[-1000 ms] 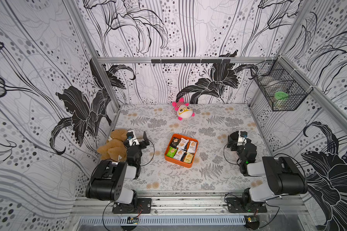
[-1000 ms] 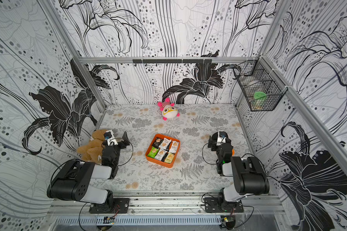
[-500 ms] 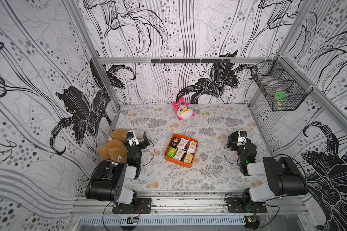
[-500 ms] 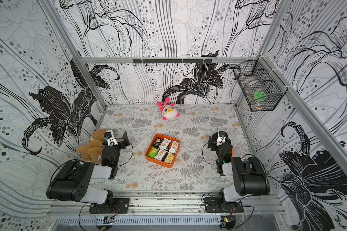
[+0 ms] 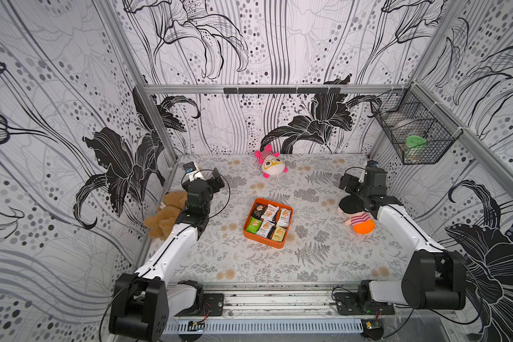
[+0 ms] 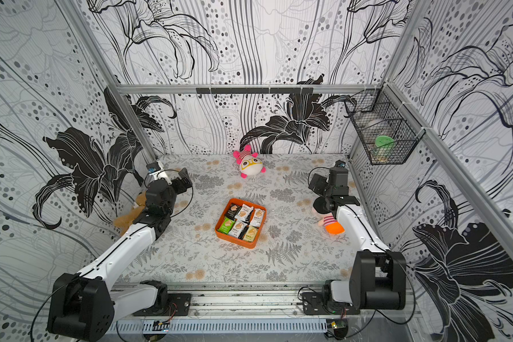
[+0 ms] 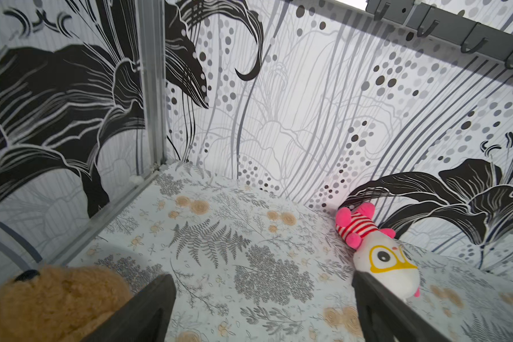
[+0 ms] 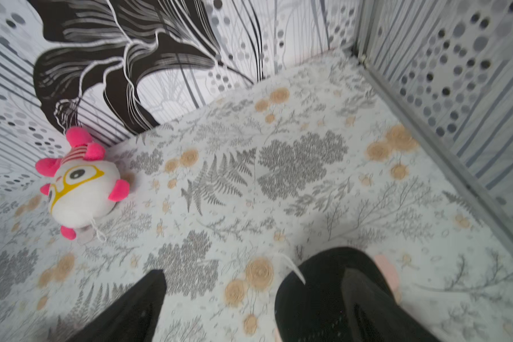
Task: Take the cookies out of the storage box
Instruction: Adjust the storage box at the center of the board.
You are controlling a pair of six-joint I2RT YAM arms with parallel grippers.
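Note:
The storage box (image 5: pixel 262 238) is a shallow orange tray in the middle of the floral table, seen in both top views. Several cookies (image 5: pixel 271 211) lie flat inside it in green, white, black and pale yellow wrappers. My left gripper (image 5: pixel 215 181) hangs open to the box's back left, well apart from it, with only tablecloth between its fingers (image 7: pixel 148 308). My right gripper (image 5: pixel 346 181) is open to the box's back right, over the black head of a doll (image 8: pixel 317 290). Neither wrist view shows the box.
A brown plush bear (image 5: pixel 163 213) lies by the left wall under my left arm. A pink-and-white plush (image 5: pixel 271 163) sits at the back wall. A doll with striped top and orange bottom (image 5: pixel 357 220) lies under my right arm. A black wire basket (image 5: pixel 412 133) hangs on the right wall.
Both arms have unfolded from their tucked pose and carried the grippers up and toward the back of the table. The doll on the right now shows. The box and cookies have not moved.

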